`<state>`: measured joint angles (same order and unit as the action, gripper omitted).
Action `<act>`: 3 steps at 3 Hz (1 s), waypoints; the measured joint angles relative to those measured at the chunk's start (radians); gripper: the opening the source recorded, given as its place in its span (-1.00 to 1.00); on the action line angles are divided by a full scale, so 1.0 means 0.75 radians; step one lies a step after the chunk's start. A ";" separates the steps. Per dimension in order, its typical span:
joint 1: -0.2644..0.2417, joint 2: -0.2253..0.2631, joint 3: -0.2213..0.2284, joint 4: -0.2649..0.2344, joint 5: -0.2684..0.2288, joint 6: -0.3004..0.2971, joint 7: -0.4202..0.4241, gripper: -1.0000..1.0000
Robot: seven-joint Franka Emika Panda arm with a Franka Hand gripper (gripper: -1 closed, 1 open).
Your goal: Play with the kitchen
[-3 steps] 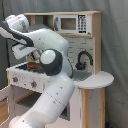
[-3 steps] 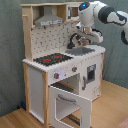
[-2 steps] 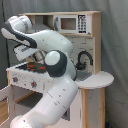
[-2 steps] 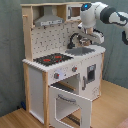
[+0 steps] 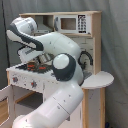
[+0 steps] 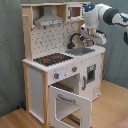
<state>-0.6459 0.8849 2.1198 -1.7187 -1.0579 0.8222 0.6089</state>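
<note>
The kitchen [image 6: 60,75] is a tall white and light-wood toy unit with a black-red stovetop [image 6: 52,59], a grey sink [image 6: 82,51], a black faucet [image 6: 77,37], a hood [image 6: 47,20] and knobs. Its oven door [image 6: 70,102] hangs open towards the front. In the second exterior view my gripper [image 6: 88,39] hangs just above the sink, beside the faucet, with the white arm reaching in from the right. In the first exterior view my arm [image 5: 60,65] covers much of the kitchen [image 5: 92,45]. The microwave [image 5: 70,23], stovetop [image 5: 37,66] and faucet [image 5: 88,58] show around it.
A round white side shelf [image 5: 100,79] juts from the kitchen's right side in the first exterior view. A grey curtain [image 6: 10,60] hangs behind the unit. The kitchen stands on a wooden floor [image 6: 112,107].
My wrist has shifted slightly: to the right in the second exterior view, to the right in the first exterior view. The kitchen and its open oven door have not moved.
</note>
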 joint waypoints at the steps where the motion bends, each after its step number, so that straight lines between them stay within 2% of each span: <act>1: -0.089 0.066 0.061 -0.083 -0.002 0.017 0.028 -1.00; 2: -0.178 0.134 0.117 -0.149 -0.008 0.034 0.041 -1.00; 3: -0.262 0.205 0.141 -0.170 -0.051 0.104 0.013 -1.00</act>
<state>-0.8423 1.0384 2.2259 -1.8462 -1.0958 0.8999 0.6184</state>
